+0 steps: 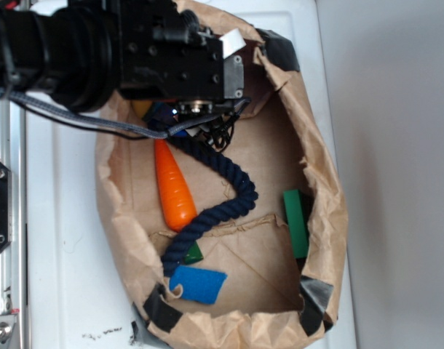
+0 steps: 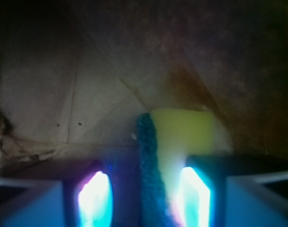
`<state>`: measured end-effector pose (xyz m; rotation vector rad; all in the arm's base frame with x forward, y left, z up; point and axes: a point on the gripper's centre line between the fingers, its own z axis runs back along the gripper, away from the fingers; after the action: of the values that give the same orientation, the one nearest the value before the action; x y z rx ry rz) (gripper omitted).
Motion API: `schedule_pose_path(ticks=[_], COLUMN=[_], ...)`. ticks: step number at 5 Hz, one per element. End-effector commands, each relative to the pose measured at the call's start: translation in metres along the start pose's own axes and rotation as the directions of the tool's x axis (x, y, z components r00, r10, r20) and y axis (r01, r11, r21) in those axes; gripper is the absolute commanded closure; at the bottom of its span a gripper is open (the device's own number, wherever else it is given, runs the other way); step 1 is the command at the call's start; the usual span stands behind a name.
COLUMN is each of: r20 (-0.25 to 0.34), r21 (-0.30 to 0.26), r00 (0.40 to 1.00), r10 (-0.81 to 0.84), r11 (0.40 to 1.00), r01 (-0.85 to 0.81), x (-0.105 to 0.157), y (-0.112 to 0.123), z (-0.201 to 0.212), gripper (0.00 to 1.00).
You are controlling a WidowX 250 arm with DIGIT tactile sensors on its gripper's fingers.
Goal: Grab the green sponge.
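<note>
Yellow foam with a thin dark green scouring layer on its left face is seen in the wrist view: the sponge [image 2: 174,142] stands on edge between the two fingers [image 2: 94,198] of the gripper [image 2: 146,198], against the brown paper of the bag [image 2: 63,94]. The right finger appears to touch the yellow face, while a gap is left between the left finger and the green layer, so the jaws are judged partly open and not yet closed on anything. In the exterior view the gripper [image 1: 200,116] is lowered into the upper end of the bag [image 1: 331,211], and the sponge is partly hidden there beneath the arm. A carrot [image 1: 175,185], a dark blue rope [image 1: 215,207], a green block [image 1: 296,222] and a blue pad [image 1: 199,283] lie elsewhere in the bag, apart from the gripper. The approach and the straddling of the sponge are judged done; closing the fingers and lifting are what is left. Whether the sponge is lifted off the paper at all cannot be told.
</note>
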<state>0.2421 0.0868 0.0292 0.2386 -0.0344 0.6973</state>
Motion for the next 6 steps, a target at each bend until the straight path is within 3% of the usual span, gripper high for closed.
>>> schedule_pose_path(ticks=[1,3,4,5,6], r20=[0.056,0.051,0.009,-0.011,0.081], r21=[-0.105,-0.168,-0.245,-0.382,-0.486], r00=[0.998,0.997,0.997,0.979,0.949], r10=[-0.032,-0.052,-0.075,-0.202,-0.304], r11=[0.994,0.984,0.967,0.906,0.819], r01=[0.037,0.06,0.075,0.183,0.304], x=[0.002,0.001,0.008,0.012,0.003], y=[0.013,0.014,0.015,0.024,0.025], z=[0.026,0.051,0.063,0.08,0.096], gripper=[1.0,1.0,1.0,1.0,1.0])
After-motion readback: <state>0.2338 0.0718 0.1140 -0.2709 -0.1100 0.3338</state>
